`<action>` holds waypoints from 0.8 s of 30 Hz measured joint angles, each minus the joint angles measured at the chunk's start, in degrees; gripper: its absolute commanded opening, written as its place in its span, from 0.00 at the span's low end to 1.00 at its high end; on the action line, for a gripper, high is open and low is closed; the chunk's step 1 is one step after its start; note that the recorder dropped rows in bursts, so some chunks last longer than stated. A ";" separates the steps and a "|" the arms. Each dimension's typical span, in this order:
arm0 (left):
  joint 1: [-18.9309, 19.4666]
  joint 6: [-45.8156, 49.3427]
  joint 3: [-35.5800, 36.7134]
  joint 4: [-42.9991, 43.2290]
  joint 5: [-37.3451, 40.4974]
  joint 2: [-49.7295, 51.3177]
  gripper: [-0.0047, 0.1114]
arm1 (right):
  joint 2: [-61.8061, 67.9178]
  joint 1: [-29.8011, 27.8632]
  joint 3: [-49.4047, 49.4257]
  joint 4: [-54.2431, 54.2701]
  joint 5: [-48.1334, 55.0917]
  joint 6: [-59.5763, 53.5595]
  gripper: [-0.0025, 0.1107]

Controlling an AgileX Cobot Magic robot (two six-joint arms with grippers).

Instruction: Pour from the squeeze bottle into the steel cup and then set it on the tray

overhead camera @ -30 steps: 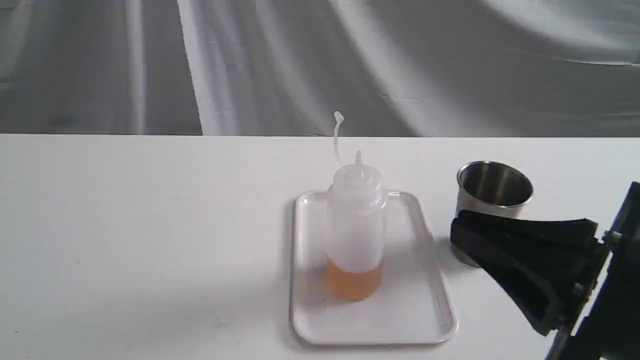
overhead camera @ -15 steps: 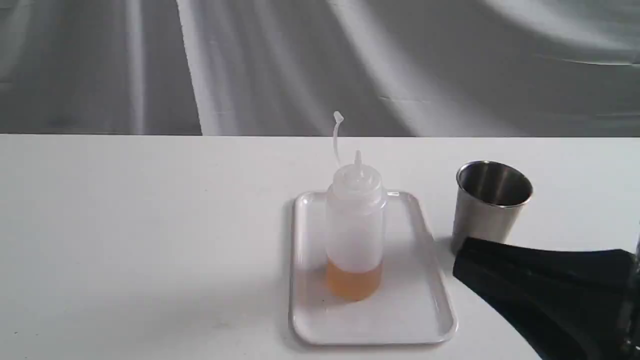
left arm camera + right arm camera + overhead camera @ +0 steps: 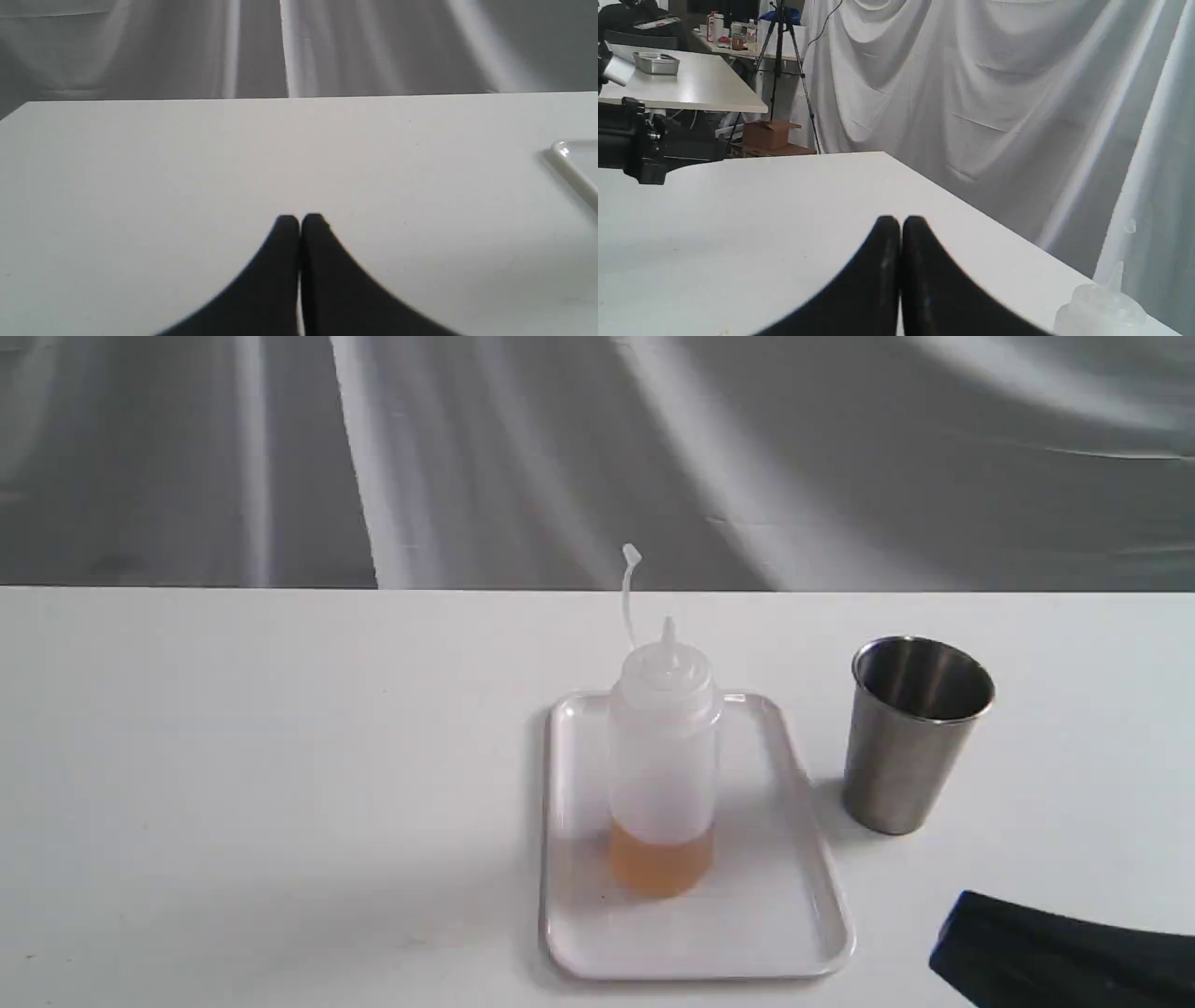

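The bottle (image 3: pixel 663 775) stands upright on the tray (image 3: pixel 789 933), the cup (image 3: pixel 910 737) just beside on the counter (image 3: pixel 280 756), the left hand (image 3: pixel 299 220) and right hand (image 3: pixel 900 223) — both closed on nothing — well clear, so the task looks finished, though the cup's contents are hidden.

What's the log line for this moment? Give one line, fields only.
bottle: upright on tray, uncapped | cup: upright beside tray, apart | left gripper: shut, empty | right gripper: shut, empty
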 measured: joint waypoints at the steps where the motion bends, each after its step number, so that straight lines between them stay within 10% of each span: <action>1: 0.00 0.00 0.00 0.00 0.00 0.00 0.04 | -0.29 0.00 0.27 0.00 0.00 0.00 0.02; 24: 0.00 0.00 0.00 0.00 0.00 0.00 0.04 | -9.62 -4.07 7.18 3.51 0.81 0.00 0.02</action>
